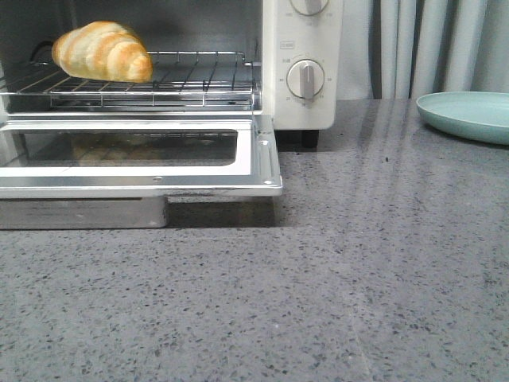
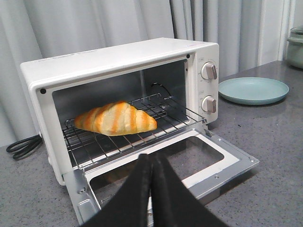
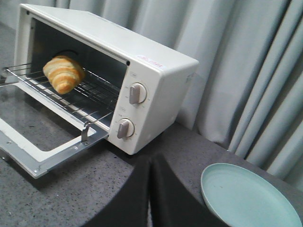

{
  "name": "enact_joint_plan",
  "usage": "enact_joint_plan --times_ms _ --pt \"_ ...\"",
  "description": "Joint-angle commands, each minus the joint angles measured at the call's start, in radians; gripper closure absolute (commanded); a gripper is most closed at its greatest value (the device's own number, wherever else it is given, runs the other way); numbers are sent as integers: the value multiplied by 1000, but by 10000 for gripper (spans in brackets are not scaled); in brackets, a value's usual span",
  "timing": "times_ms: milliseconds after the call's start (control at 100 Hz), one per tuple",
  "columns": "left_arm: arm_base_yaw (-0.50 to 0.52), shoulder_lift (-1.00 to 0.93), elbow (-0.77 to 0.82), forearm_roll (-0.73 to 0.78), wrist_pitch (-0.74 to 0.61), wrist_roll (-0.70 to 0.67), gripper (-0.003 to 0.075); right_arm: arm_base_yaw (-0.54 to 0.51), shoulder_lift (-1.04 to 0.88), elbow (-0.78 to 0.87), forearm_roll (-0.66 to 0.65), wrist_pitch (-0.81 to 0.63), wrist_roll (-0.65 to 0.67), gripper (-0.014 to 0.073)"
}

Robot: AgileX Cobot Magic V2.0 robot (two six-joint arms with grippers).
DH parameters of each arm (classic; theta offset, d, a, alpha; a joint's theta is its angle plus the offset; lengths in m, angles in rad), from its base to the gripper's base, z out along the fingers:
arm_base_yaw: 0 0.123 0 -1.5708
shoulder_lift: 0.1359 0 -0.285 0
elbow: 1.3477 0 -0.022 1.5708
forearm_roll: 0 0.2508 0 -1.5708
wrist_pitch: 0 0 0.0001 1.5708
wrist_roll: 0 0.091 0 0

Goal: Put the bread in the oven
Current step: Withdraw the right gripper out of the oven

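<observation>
Bread placement, for your log, largest item first: you see the cream-white toaster oven with its glass-windowed door dropped flat. A light teal round plate lies bare on the grey counter, well apart. The golden-brown striped crescent bread lies on the wire rack inside. Left gripper and right gripper show fingers pressed together, holding nothing.

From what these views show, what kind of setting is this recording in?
Probably a staged kitchen counter: a toaster oven on a grey speckled countertop, bread on its rack, a teal plate alongside, and pale curtains behind.
</observation>
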Motion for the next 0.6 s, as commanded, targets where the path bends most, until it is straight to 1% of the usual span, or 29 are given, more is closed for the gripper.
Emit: enact_joint_plan --times_ms 0,590 --pt "-3 14 -24 0 -70 -12 741 -28 -21 -16 -16 -63 -8 642" --pt "-3 14 -24 -5 -68 -12 741 -31 -29 -16 -16 -65 -8 642"
